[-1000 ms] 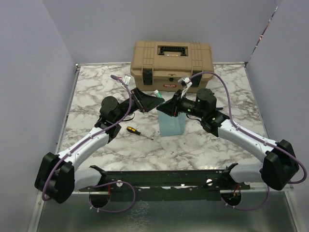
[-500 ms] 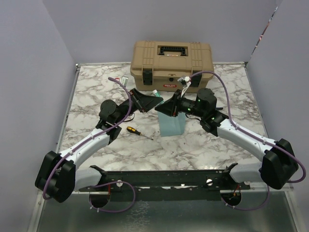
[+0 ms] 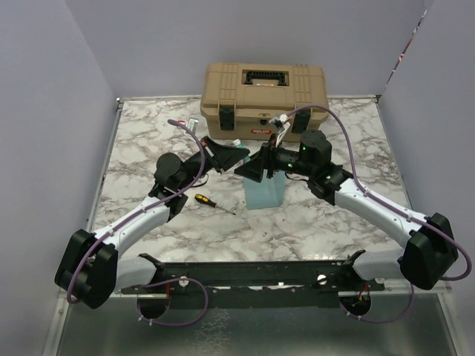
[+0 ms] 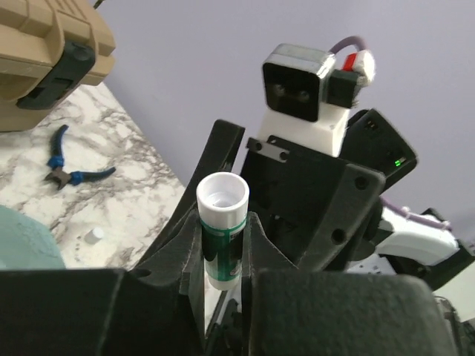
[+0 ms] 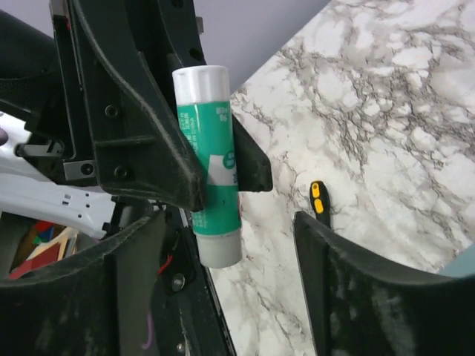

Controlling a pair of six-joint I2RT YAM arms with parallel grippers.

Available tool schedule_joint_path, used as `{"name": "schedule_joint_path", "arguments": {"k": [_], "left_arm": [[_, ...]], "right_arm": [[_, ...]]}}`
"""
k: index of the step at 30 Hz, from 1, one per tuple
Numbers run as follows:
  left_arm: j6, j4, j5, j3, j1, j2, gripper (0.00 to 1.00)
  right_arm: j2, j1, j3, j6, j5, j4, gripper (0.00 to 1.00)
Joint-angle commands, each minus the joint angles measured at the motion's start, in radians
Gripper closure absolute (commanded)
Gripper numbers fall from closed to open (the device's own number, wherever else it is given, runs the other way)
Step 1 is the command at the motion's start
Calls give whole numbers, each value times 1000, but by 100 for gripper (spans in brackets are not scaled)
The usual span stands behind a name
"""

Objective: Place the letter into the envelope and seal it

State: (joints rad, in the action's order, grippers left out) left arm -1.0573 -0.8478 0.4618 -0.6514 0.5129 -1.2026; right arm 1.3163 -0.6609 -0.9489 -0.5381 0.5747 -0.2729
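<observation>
Now the left tool point(image 4: 223, 256) clamps a green-and-white plastic glue stick point(image 4: 222, 215), capped, likely for sealing the flat teal paper envelope point(image 3: 265, 194); the right tool point(image 5: 230, 259) sits nearby, jaws apart.

From overhead I see the envelope point(image 3: 264, 196) only in part: its twelve o'clock edge lies under the right gripper point(image 3: 246, 169). The glue stick point(image 3: 237, 143) is a green-white speck there, too small to read. On the left wrist camera its lower end shows between the left gripper's fingers point(image 4: 171, 252), and the toolbox point(image 4: 44, 52) is cropped at ten o'clock. On the right wrist camera only the screwdriver point(image 5: 318, 197) handle tip shows, and the right gripper's fingers point(image 5: 356, 289) are blurred.
</observation>
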Motion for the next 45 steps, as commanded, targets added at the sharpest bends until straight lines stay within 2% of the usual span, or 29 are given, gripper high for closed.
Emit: {"name": "schedule_joint_path", "arguments": {"k": [1, 3, 7, 10, 13, 15, 17, 24, 27, 29, 33, 36, 37, 41, 42, 45], "left_arm": [[156, 97, 16, -22, 6, 32, 100], [246, 175, 47, -52, 6, 37, 100], [412, 289, 167, -107, 6, 37, 100], [500, 308, 283, -129, 6, 40, 100], [556, 328, 362, -145, 6, 44, 100], [571, 332, 401, -154, 6, 47, 100], [577, 333, 422, -161, 6, 47, 100], [562, 334, 443, -174, 6, 39, 100], [552, 334, 436, -175, 6, 38, 100], [543, 334, 429, -176, 6, 40, 100], [518, 334, 424, -179, 7, 44, 100], [483, 333, 394, -179, 6, 52, 100], [466, 333, 377, -179, 6, 55, 99], [385, 332, 262, -169, 6, 79, 66], [367, 332, 239, -162, 6, 85, 62], [333, 325, 225, -139, 6, 96, 63]], "right_arm": [[-66, -2, -52, 129, 1, 192, 20], [-107, -2, -65, 204, -15, 282, 15], [-163, -1, -108, 249, -31, 399, 15], [-184, -2, -125, 221, -17, 386, 22], [-171, -1, -165, 178, -13, 361, 37], [-154, -1, -200, 151, -56, 369, 41], [-121, -2, -241, 150, -87, 405, 40], [-40, -2, -285, 163, -45, 441, 36], [-25, -2, -294, 167, -31, 447, 41], [-24, -2, -293, 166, -24, 441, 48], [-36, -1, -284, 153, -49, 423, 75], [-44, -1, -276, 140, -50, 406, 86], [-49, -2, -271, 134, -51, 398, 87], [-93, -2, -221, 105, -88, 328, 92], [-107, -2, -212, 98, -91, 308, 93], [-128, -1, -187, 60, -80, 235, 96]]}}
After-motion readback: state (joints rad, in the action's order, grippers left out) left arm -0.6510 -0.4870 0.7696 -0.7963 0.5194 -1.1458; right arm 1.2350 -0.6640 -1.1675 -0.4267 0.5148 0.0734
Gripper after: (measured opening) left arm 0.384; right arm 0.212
